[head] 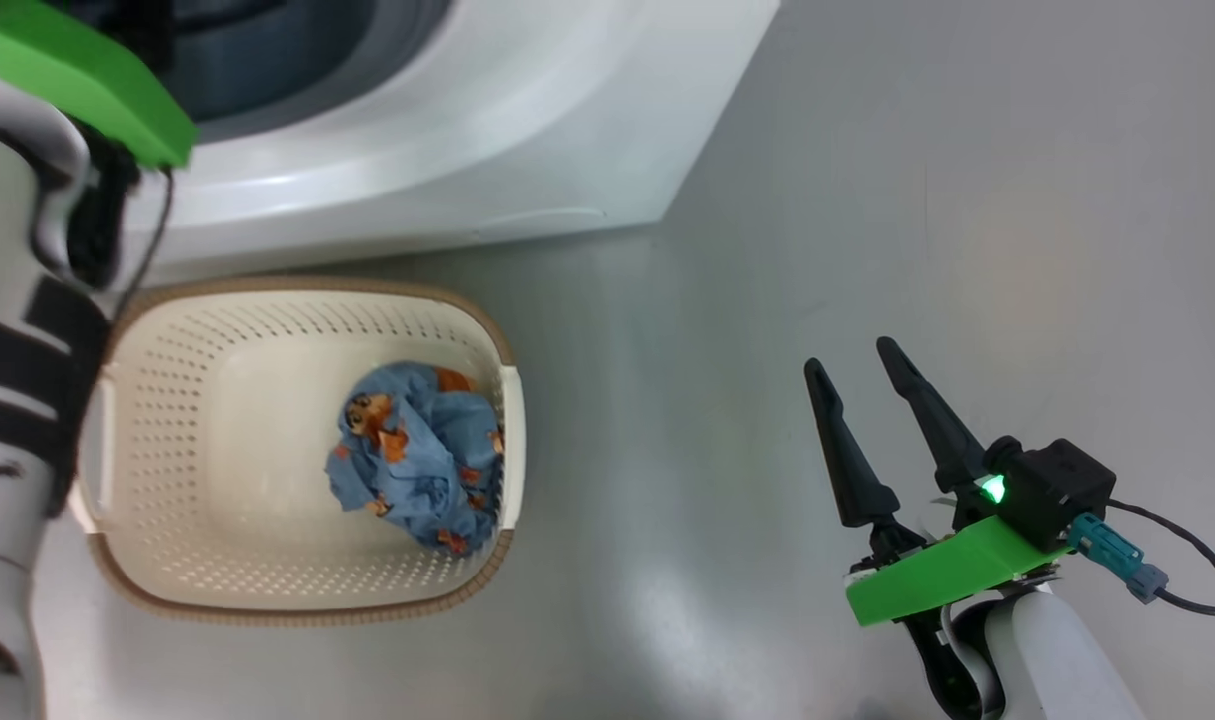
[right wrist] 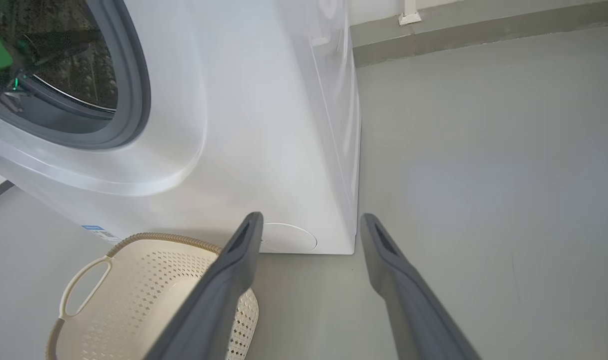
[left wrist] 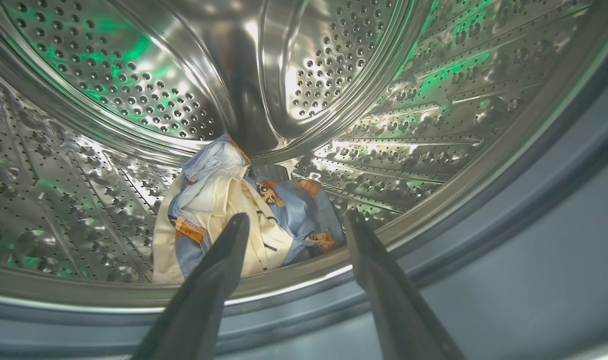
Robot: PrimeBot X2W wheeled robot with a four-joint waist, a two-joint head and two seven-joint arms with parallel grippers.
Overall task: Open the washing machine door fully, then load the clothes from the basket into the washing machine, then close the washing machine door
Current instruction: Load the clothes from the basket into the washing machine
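The white washing machine [head: 467, 130] stands at the top of the head view, its drum mouth uncovered; the door is out of view. My left gripper [left wrist: 296, 220] is open at the drum's mouth, and light-blue bear-print and cream clothes [left wrist: 233, 210] lie on the steel drum floor just beyond its fingertips, free of them. The cream basket [head: 167, 440] sits on the floor before the machine with one blue bear-print garment [head: 417, 460] bunched at its right end. My right gripper [head: 852, 355] hangs open and empty over bare floor to the basket's right; its own view shows it as the same open gripper [right wrist: 309, 220].
The left forearm [head: 17, 400] with black bands and a green wrist plate [head: 77, 80] reaches up past the basket's left side into the machine. Grey floor [head: 867, 200] spreads to the right. A wall skirting [right wrist: 484, 30] runs behind the machine.
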